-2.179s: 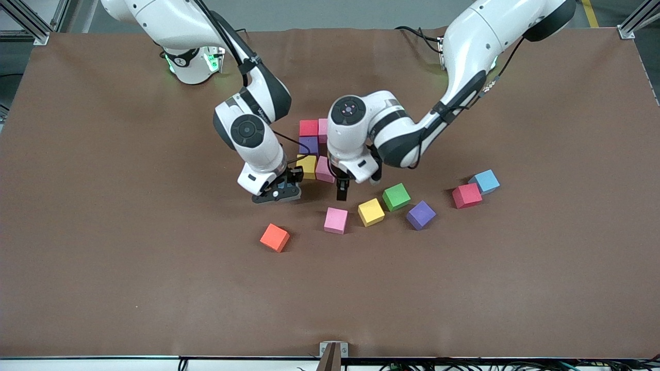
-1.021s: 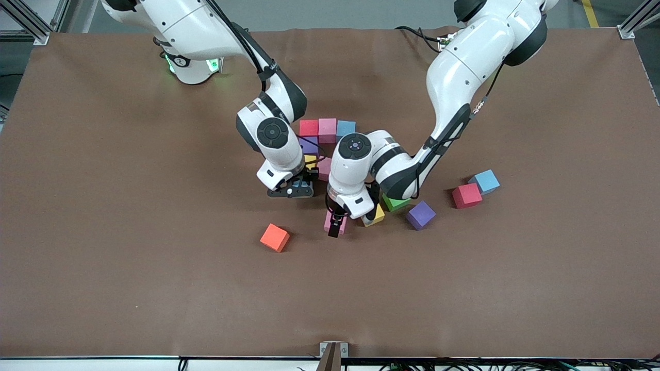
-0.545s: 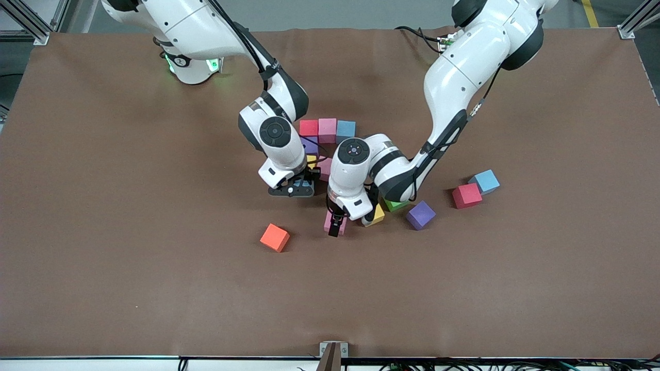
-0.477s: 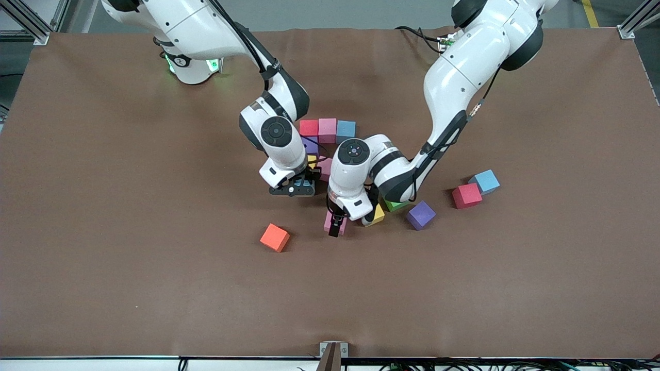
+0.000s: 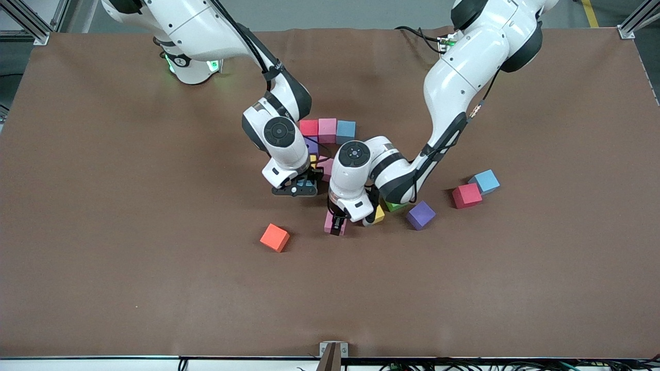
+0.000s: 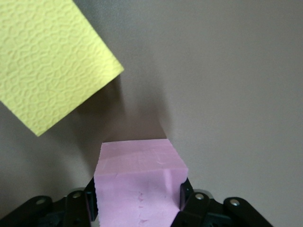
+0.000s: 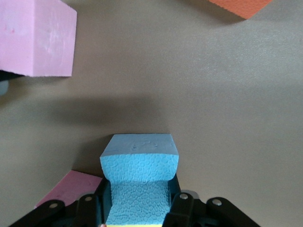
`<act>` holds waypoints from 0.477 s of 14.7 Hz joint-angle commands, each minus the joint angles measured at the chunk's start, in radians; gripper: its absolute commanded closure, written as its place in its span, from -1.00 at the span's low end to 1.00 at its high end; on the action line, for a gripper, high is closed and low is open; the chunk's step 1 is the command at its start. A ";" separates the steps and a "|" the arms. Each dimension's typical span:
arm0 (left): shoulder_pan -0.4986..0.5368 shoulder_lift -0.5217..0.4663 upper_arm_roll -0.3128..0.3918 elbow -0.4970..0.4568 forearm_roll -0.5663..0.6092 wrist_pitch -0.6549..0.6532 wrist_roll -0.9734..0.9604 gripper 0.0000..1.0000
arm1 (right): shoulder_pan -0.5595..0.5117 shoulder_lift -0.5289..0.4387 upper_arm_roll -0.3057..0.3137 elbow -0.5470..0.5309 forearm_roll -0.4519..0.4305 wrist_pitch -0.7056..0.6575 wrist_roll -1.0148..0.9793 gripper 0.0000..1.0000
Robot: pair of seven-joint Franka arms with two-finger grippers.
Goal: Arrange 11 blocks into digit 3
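Observation:
The partial digit 3 shows as a bar of red (image 5: 309, 127), pink (image 5: 327, 129) and blue (image 5: 345, 131) blocks, with purple (image 5: 311, 146), yellow (image 5: 312, 159) and pink (image 5: 325, 167) blocks nearer the camera, partly hidden by the arms. My right gripper (image 5: 301, 186) (image 7: 139, 189) hangs low beside that last pink block, shut on a blue block (image 7: 139, 161). My left gripper (image 5: 337, 226) (image 6: 137, 194) is down at the table, closing on a loose pink block (image 5: 329, 221) (image 6: 137, 179).
Loose on the brown mat: an orange block (image 5: 275, 237), a yellow block (image 5: 379, 215) (image 6: 47, 61) partly hidden by the left wrist, a green cube (image 5: 396, 206), a purple block (image 5: 421, 215), a red block (image 5: 466, 195) and a blue block (image 5: 485, 181).
My left gripper came down over the loose pink block and is closing on it. My right gripper drifted a little toward the left arm's end, still gripping the blue block.

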 commanded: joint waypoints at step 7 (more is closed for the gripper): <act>0.022 -0.094 -0.005 -0.094 -0.079 -0.106 0.011 0.37 | -0.004 0.012 -0.008 0.021 -0.041 -0.009 0.013 0.95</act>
